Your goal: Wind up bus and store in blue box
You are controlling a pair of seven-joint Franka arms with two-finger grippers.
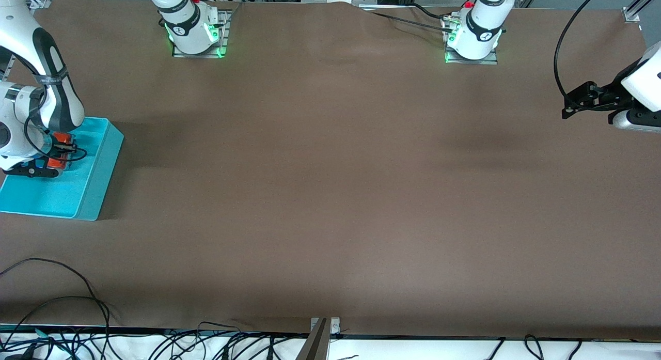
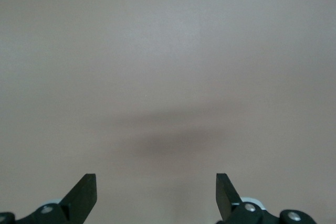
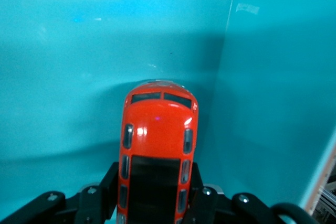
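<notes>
Orange bus (image 3: 157,150) with dark roof windows, cyan blue box (image 1: 98,179).

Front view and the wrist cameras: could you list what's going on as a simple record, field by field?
Toy: small orange toy bus with dark roof windows, inside the box
Container: bright turquoise plastic box, at the right arm's end of the table
Right gripper: in the box, shut on the bus
Left gripper: open, holding nothing, waiting over bare brown table
Stage: bus not yet released

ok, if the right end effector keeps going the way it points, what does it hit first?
Probably the blue box: the right end effector, shut on the bus, points at its floor beside a wall. The bus's nose would likely touch first.
</notes>
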